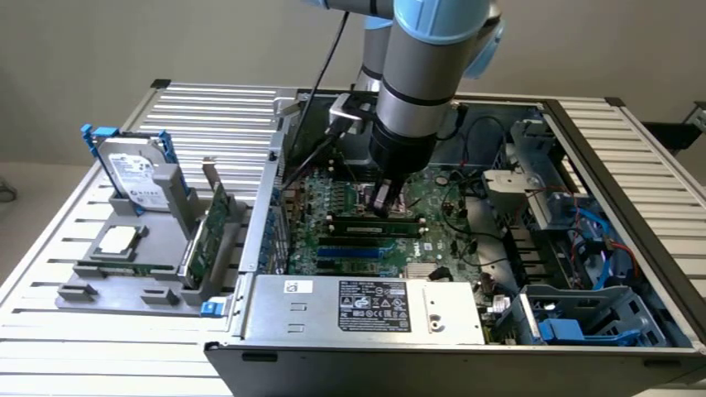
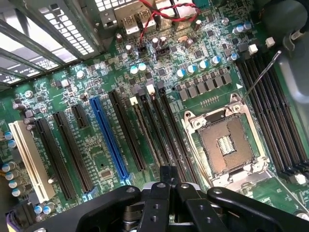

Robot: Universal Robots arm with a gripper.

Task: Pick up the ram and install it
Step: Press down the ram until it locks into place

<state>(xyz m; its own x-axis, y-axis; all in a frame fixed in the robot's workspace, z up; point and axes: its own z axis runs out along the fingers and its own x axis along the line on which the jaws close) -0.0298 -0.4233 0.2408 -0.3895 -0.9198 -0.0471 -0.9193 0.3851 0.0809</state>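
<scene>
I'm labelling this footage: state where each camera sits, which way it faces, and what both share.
Exterior view: off the arm, above the case front, looking down into it; shows the arm, gripper at the ram.
Wrist view: on the wrist, looking down close at the motherboard; shows the shut gripper.
Shared: motherboard, its slots, gripper.

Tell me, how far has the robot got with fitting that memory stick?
Done, it seems: the ram already stands in a slot on the motherboard. In hand: the shut gripper sits right at its top edge. Left: whether it is fully seated cannot be told.
</scene>
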